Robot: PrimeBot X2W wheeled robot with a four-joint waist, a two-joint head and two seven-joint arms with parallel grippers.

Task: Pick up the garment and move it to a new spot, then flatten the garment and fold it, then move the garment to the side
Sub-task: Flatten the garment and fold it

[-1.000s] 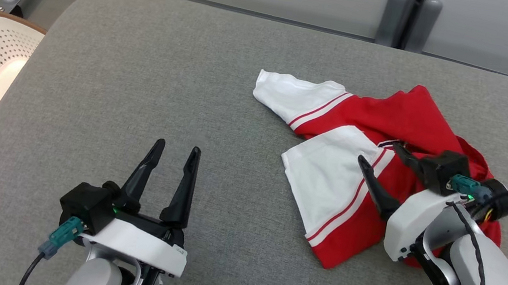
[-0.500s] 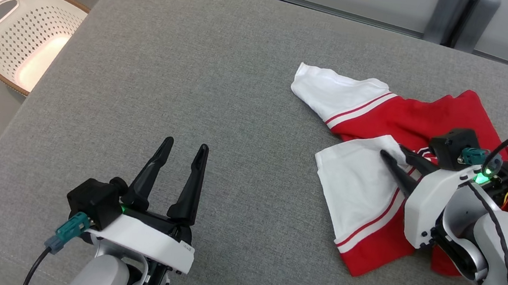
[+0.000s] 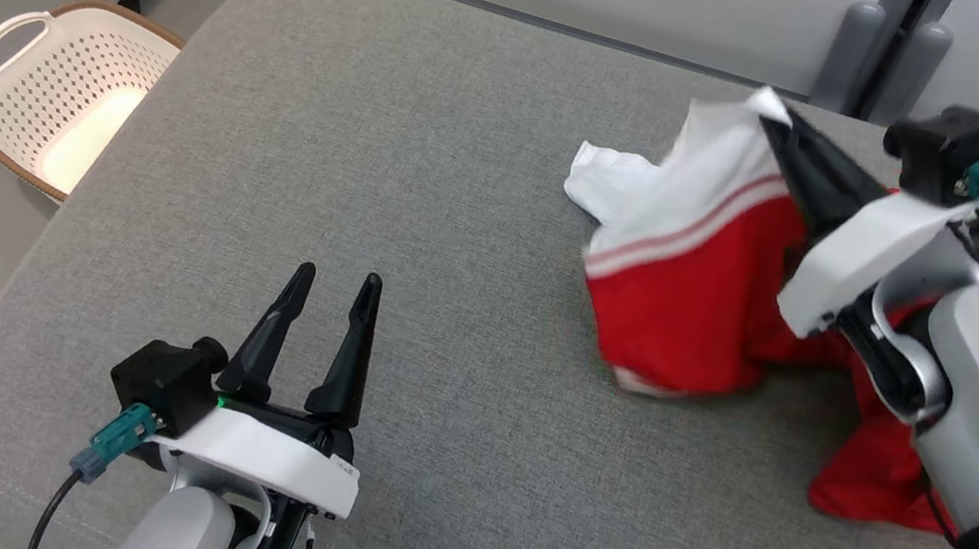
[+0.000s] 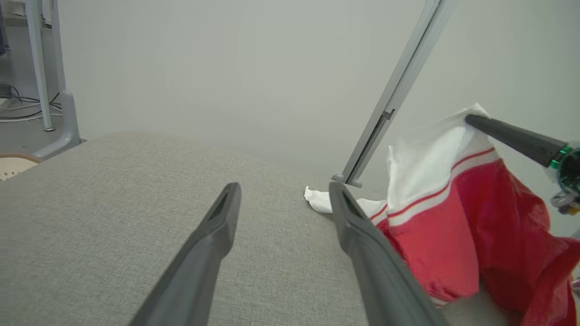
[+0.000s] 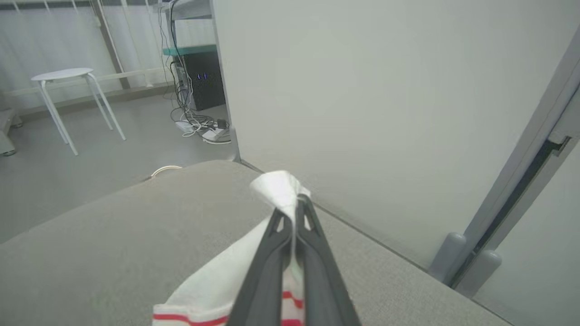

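Head view: white sleeve edge of red-and-white shirt (image 3: pixel 685 312) pinched high between pressed-together fingers of right gripper (image 3: pixel 778 116), over far right of grey padded table (image 3: pixel 394 137). Hangs from that one point in a loose drape, lower red part bunched and touching the table, other white sleeve lying on the table just left of it. At front-left, left gripper (image 3: pixel 334 277), fingers spread, nothing between, well apart from shirt. Perforated laundry basket (image 3: pixel 44 107) on floor off table's left edge. Left wrist view: own spread fingers pointing across bare table, shirt (image 4: pixel 435 217) at right w/ stripe trim slanting, dark finger of the other arm at its top corner. Right wrist view: fingers shut tight on a tuft of white cloth poking past the tips, striped trim below; white stool (image 5: pixel 63 74) on floor beyond. Handling, by judgement: light, soft, limp thin fabric, zero stiffness, so sags and folds onto itself from a single pinch. Not fragile; prob. drags and bunches on the cloth-like top rather than sliding. Best holds: cuffs, shoulder seams, hem corners. For flattening, two grips set apart, e.g. second one on the far sleeve or hem. Risk of slip-out w/ so small a pinch near the edge if tugged hard.
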